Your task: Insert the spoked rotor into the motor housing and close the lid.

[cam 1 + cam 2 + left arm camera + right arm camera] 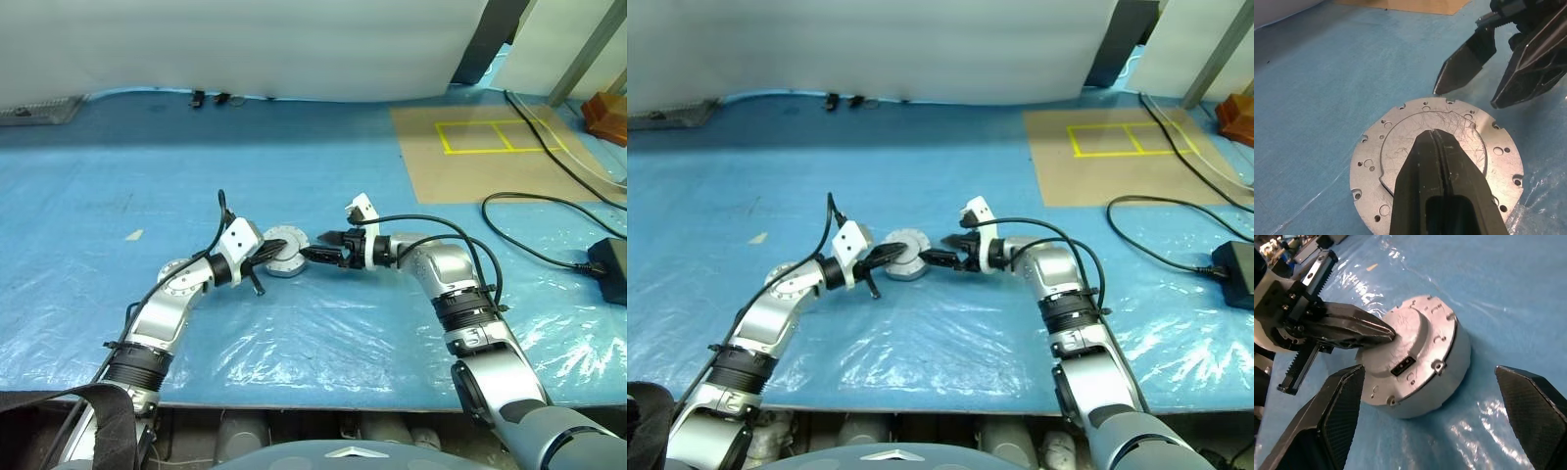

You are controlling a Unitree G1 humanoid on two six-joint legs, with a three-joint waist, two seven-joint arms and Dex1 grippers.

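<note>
The motor housing [284, 258] is a round silver-grey puck lying on the blue sheet between my two hands. The lid [1400, 142] lies flat on top of it, plain scratched outer face up, with small holes around its rim. My left gripper [1434, 132] is shut, and its tips rest on the middle of the lid [1415, 328]. My right gripper [315, 246] is open just to the right of the housing [1449, 367], fingers apart and touching nothing. The spoked rotor is out of view.
A brown board [490, 147] marked with yellow tape squares lies at the back right. Black cables [529, 245] and a black power brick [609, 264] lie on the right. The table's front edge [294, 403] runs close below my arms.
</note>
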